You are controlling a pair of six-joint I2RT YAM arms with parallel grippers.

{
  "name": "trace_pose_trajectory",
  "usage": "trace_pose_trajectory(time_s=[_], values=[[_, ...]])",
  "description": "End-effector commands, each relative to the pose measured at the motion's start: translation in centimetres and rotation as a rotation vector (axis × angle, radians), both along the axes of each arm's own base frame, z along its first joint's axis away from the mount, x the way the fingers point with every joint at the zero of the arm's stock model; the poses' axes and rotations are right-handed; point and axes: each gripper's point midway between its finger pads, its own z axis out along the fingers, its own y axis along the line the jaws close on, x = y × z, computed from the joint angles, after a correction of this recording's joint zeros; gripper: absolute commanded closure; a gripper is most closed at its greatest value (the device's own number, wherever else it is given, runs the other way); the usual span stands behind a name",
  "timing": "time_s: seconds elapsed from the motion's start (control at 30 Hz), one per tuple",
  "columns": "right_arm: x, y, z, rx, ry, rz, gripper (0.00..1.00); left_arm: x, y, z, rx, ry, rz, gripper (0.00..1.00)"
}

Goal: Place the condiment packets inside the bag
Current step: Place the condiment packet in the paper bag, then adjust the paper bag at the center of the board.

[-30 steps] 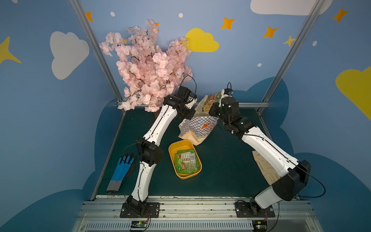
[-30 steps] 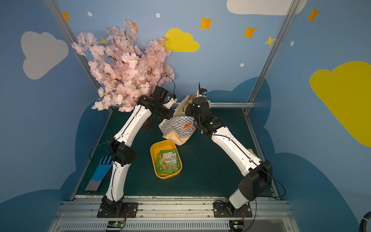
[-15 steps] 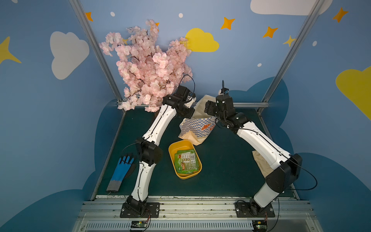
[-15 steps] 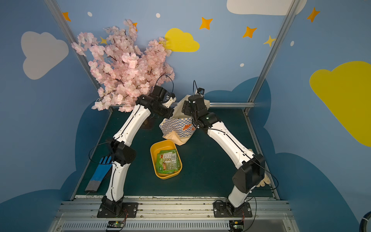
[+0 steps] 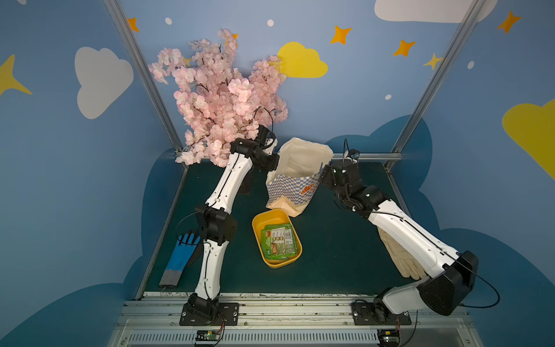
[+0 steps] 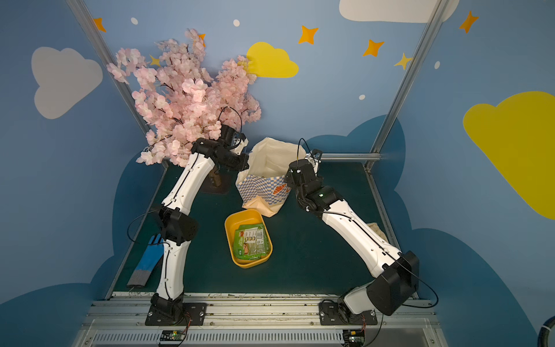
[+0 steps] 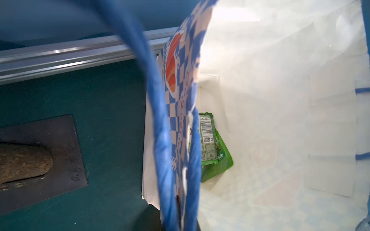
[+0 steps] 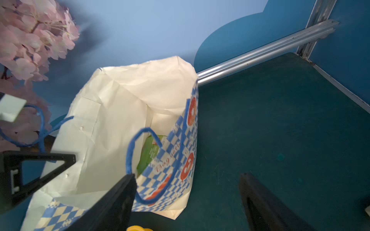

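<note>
Near left of tabletop (image 5: 330, 246): blue glove (image 5: 179, 258), lying flat beside the left arm's lower link. Near right: cream gloves (image 5: 401, 258), partly hidden under the right arm.

Centre: yellow tray (image 5: 259, 222), holding a loose stack of green condiment packets (image 5: 279, 241), top one barcode side up.

Just behind tray: bag (image 5: 292, 192), upright with a slight lean, mouth wide open, checkered print facing the near side. On bag floor: further packets (image 7: 213, 144), green, barcode up, at least two overlapping; exact count not determinable. Same packets (image 8: 149, 153) glimpsed through the mouth in right wrist view.

Left end effector (image 5: 274, 163): at bag's left rim, pressed together, pinching blue string handle (image 7: 158, 120).

Right end effector (image 8: 187, 176): spread wide, gripping nothing, just beside bag's right wall. Second handle (image 8: 132, 152) hanging loose at that side.

Far left corner: pink blossom tree (image 5: 225, 99), trunk fixed to dark base plate (image 7: 40, 160) on the tabletop, well left of the bag.
</note>
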Motion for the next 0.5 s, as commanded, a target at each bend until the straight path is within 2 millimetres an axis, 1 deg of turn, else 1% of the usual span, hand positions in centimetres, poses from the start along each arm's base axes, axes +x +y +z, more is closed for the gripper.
trace_pose_trajectory(time_s=[0.0, 0.17, 0.23, 0.3, 0.4, 0.47], values=[[0.3, 0.9, -0.3, 0.073, -0.029, -0.033, 0.12, -0.2, -0.3, -0.5, -0.016, 0.021, 0.006, 0.97], [2.9, 3.5, -0.7, 0.123, -0.024, -0.03, 0.11, -1.2, -1.8, -0.7, -0.028, 0.033, -0.039, 0.97], [4.1, 4.4, -0.6, 0.126, -0.009, -0.029, 0.11, -1.4, -1.8, -0.6, -0.028, 0.032, -0.048, 0.97], [5.2, 5.1, -1.1, 0.109, 0.01, -0.032, 0.11, -1.6, -1.8, -0.4, -0.025, 0.028, -0.048, 0.97], [6.4, 5.4, -2.0, 0.067, 0.041, -0.067, 0.12, -1.5, -1.4, 0.0, -0.016, 0.013, -0.042, 0.97], [7.0, 5.4, -3.0, 0.036, 0.074, -0.092, 0.14, -1.4, -0.9, 0.5, -0.02, 0.002, -0.033, 0.97]])
